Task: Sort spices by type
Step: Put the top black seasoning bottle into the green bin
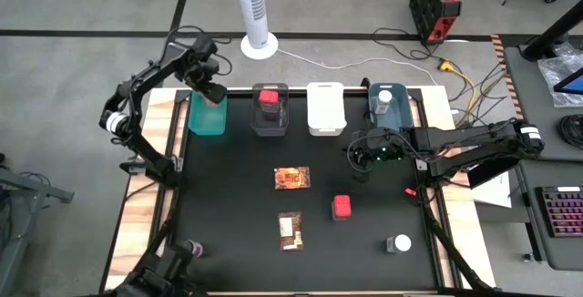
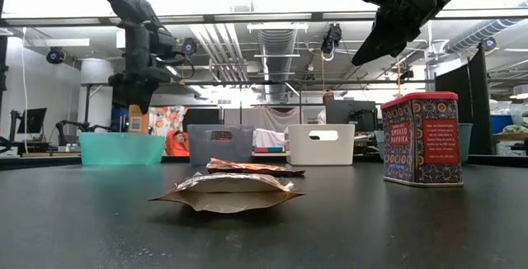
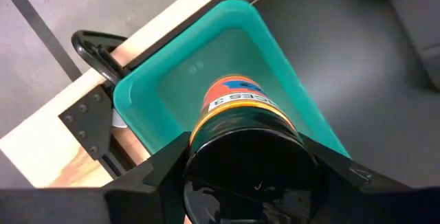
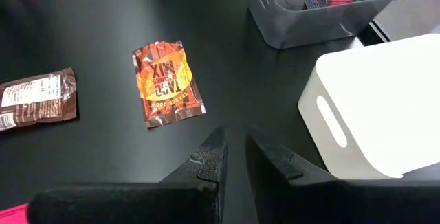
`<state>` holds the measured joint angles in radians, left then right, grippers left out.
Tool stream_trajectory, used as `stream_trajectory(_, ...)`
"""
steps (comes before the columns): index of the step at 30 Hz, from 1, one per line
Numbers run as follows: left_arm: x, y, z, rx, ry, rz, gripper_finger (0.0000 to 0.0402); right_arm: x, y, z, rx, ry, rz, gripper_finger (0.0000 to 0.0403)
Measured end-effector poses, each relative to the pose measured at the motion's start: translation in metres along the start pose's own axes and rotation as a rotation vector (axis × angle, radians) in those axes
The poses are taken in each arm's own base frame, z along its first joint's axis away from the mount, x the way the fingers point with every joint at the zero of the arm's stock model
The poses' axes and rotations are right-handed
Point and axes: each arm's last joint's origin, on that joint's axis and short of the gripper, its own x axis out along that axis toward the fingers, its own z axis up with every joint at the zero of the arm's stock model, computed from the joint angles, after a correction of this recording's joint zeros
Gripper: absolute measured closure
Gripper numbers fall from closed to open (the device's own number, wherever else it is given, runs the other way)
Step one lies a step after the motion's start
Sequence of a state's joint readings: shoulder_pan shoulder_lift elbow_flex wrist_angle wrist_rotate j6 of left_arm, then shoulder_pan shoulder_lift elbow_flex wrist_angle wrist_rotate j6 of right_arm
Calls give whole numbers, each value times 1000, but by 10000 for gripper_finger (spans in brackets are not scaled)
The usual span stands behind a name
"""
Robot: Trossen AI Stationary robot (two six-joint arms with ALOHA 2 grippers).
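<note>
Table: black mat point(image 1: 228, 197), four bins along its far edge.
Left gripper point(image 1: 211, 90): clamped on a dark-capped bottle point(image 3: 240, 124), over the teal bin point(image 1: 208, 117) at the far left corner.
Your step: lower well inside the rim, then let go.
Right gripper point(image 1: 357, 162): fingers nearly together, empty, near the white bin point(image 1: 325, 107).
Waiting: packets point(image 1: 291, 179) mid-mat, red tub point(image 1: 342, 208), jar point(image 1: 398, 243), second bottle point(image 1: 193, 248) near the front left corner.
</note>
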<state>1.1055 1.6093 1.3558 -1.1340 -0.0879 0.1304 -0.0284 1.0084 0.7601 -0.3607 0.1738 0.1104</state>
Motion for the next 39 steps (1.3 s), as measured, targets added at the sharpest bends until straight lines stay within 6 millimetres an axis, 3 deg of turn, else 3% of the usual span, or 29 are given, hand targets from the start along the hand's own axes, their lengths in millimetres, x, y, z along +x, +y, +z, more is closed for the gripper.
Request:
stream_trajectory(8,19,7,-3,-16,-21,15,209,0,0,0,0,0,0,364)
stream_trajectory(39,44,5,-2,-47,8,-22,209,0,0,0,1,0,1,364)
